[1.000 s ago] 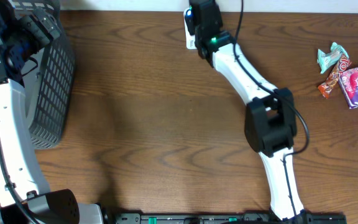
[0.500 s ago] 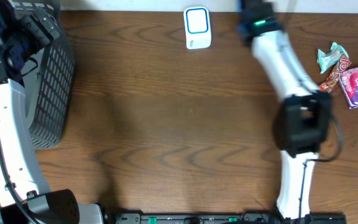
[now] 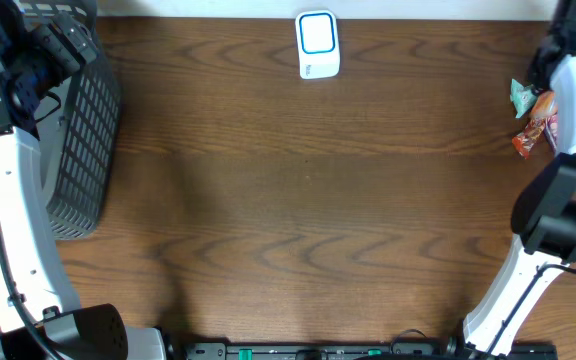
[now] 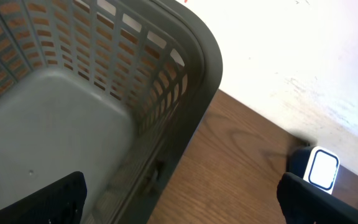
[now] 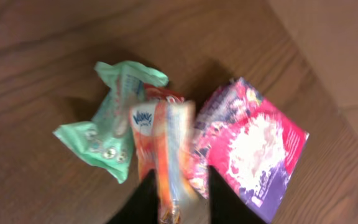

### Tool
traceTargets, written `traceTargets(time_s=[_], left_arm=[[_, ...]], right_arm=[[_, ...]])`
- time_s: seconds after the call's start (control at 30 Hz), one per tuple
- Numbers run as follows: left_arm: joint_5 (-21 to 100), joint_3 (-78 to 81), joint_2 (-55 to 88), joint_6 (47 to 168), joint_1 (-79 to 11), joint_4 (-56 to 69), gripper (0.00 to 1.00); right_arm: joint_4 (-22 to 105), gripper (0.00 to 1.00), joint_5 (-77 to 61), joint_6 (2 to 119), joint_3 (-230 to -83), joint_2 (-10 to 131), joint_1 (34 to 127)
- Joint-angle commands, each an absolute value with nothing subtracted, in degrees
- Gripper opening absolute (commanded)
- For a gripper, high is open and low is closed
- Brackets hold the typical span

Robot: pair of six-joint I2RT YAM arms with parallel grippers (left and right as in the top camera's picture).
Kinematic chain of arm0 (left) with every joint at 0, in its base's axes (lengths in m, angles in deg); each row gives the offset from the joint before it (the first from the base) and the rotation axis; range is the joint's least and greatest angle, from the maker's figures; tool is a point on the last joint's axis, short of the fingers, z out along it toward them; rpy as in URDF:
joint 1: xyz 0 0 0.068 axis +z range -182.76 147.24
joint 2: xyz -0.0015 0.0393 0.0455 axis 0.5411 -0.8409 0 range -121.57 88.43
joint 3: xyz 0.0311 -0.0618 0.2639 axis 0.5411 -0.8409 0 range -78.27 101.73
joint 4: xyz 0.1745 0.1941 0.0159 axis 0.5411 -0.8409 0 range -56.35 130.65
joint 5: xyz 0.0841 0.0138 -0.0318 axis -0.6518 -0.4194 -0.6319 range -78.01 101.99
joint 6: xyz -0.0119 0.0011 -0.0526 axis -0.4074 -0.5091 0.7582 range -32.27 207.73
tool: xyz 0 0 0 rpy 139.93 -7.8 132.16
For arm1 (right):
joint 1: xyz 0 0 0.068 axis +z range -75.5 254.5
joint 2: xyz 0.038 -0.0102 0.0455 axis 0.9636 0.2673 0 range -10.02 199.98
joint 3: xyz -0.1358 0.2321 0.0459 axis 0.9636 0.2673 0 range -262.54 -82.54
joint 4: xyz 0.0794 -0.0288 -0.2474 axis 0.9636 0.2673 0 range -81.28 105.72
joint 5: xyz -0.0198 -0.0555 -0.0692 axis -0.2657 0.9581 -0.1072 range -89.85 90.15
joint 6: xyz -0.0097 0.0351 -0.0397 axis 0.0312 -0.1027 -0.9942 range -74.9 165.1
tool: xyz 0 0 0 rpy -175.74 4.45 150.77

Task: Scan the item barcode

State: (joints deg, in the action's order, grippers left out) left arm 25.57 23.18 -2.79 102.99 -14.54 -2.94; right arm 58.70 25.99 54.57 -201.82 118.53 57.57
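Right gripper (image 5: 176,208) slightly parted, fingertips (image 5: 222,208) either side of the near end of an orange foil snack packet (image 5: 166,149), dropping directly beneath; mint-green crumpled wrapper (image 5: 107,130) below one flank, pink-purple glossy pouch (image 5: 253,149) the other. Left gripper (image 4: 191,199) spread wide above a grey plastic lattice basket (image 4: 197,56).

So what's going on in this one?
The right fingers hang spread over the snack packets, straddling the orange packet, which is dropping above a green, a red and a pink packet; the grip is just opening to let it go. The left fingers are open above the grey basket. The barcode scanner sits apart, untouched.
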Motion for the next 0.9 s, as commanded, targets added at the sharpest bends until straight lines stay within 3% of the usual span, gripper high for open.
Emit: traceTargets(time_s=[0.0, 0.03, 0.17, 0.2, 0.23, 0.3, 0.43, 0.63, 0.87], left_arm=[[25.6, 23.6, -2.2, 103.5, -14.5, -3.0, 0.98], [25.6, 23.6, -2.2, 103.5, -14.5, -3.0, 0.98], [25.6, 23.6, -2.2, 103.5, -14.5, -3.0, 0.98], [25.6, 23.6, -2.2, 103.5, -14.5, -3.0, 0.98], [25.6, 23.6, -2.2, 103.5, -14.5, -3.0, 0.98], [25.6, 23.6, -2.2, 103.5, -14.5, -3.0, 0.98], [25.6, 23.6, -2.2, 103.5, -14.5, -3.0, 0.98], [25.6, 23.6, -2.2, 103.5, -14.5, -3.0, 0.98], [25.6, 23.6, -2.2, 103.5, -14.5, -3.0, 0.98]], right_arm=[[59.4, 0.49, 22.3, 57.6, -201.5, 118.6, 56.3], [60.0, 0.54, 22.3, 58.0, -201.5, 118.6, 55.9], [63.9, 0.59, 22.3, 58.1, -201.5, 117.4, 55.7], [65.1, 0.67, 22.3, 58.4, -201.5, 116.5, 55.8], [66.1, 0.93, 22.0, 58.6, -201.5, 115.3, 55.9], [68.7, 0.99, 22.0, 60.6, -201.5, 112.1, 56.5], [76.2, 0.99, 20.0, 67.0, -201.5, 102.4, 58.2], [84.8, 0.99, 16.2, 67.4, -199.1, 87.3, 63.4], [82.7, 0.99, 15.2, 67.4, -180.8, 68.0, 75.5]])
